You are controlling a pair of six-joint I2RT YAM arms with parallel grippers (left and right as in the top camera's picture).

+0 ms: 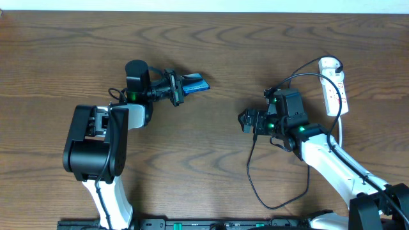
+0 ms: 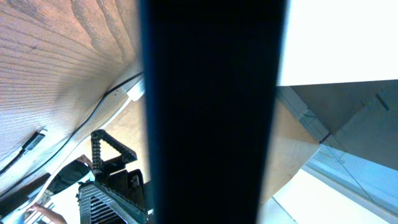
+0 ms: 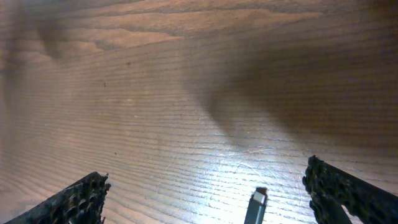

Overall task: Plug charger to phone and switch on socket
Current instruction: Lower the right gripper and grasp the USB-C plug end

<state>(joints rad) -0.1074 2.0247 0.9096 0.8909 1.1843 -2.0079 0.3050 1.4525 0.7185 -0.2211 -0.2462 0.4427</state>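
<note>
Black left gripper (image 1: pixel 178 87) clamps the phone (image 1: pixel 195 84); right gripper (image 3: pixel 205 177) gapes wide, the charger (image 3: pixel 255 205) tip between its fingers (image 3: pixel 339 190), touching neither.

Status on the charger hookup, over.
Left gripper shut on phone. Right gripper open, charger tip between its fingers. Not plugged yet. Nothing between them.

The right gripper (image 3: pixel 204 177) hung over a wooden table (image 3: pixel 186 74), its two black, ridged fingers (image 3: pixel 74 199) spread wide at the lower corners. Between them, touching neither, the charger's connector tip (image 3: pixel 255 206) poked up from the bottom edge, a black body with a pale metal end. Bright glare lay on the grain just above it, and a soft shadow crossed the upper right.
</note>
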